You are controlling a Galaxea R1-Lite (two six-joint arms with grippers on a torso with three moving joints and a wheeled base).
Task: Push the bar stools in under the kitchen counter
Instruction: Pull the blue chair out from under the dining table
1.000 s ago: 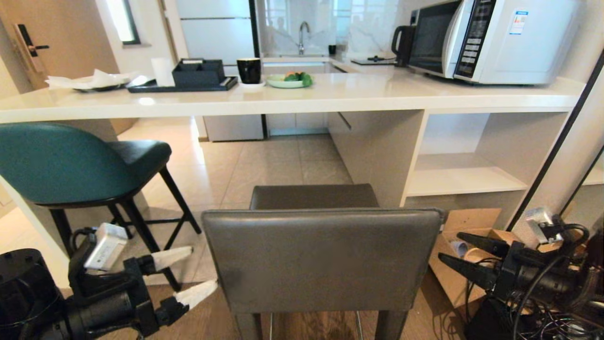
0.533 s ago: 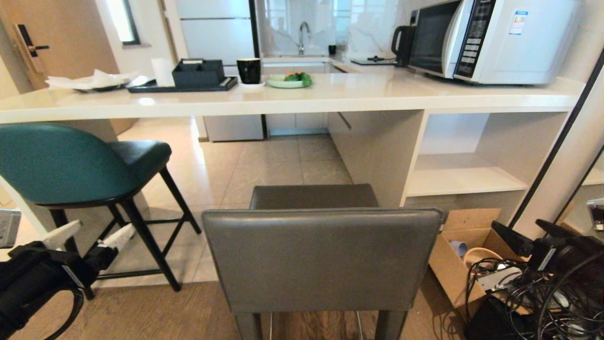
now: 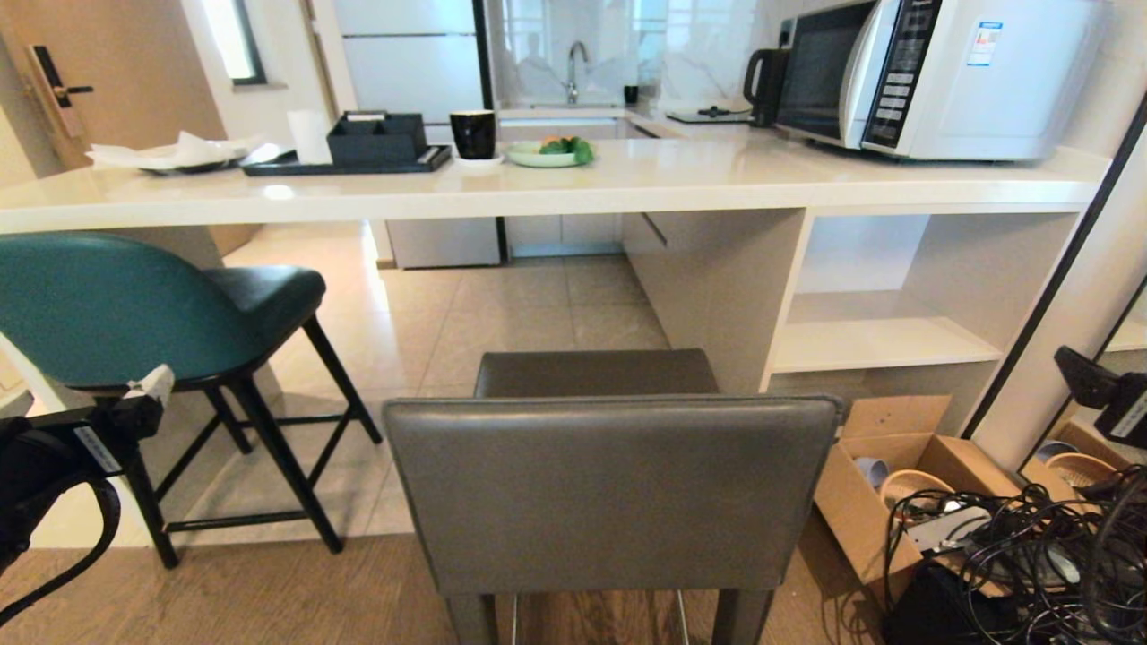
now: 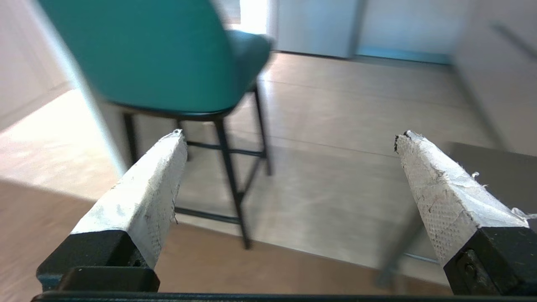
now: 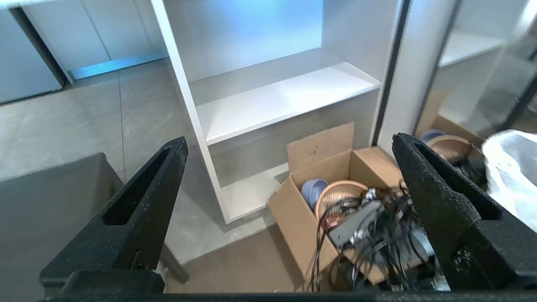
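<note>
A small kitchen with pale floor tiles lies ahead, crossed by a long off-white surface (image 3: 573, 184) carrying a microwave (image 3: 932, 76), a black mug (image 3: 472, 133) and a dark tray (image 3: 349, 159). Two stools stand short of it, neither tucked under. The grey stool (image 3: 609, 488) is closest, its square back facing the robot, centred in the head view. The teal stool (image 3: 134, 309) stands to the left, turned partly sideways beside the surface's edge.

The left tool (image 4: 289, 167) sits low at the left, near the teal stool's legs, its white-padded fingers spread wide and holding nothing. The right tool (image 5: 289, 180) is at the far right edge, black fingers likewise spread and empty.

To push well, the robot would likely do best to press both tools evenly against the grey back's upper corners, so the stool slides straight and does not twist or tip.

The right wrist view shows what the head view only partly reveals: a cardboard box (image 5: 331, 201) holding a blue cup, a basket and tangled cables beside the open shelves. The left wrist view shows the teal stool's thin black legs and crossbars from low down.
</note>
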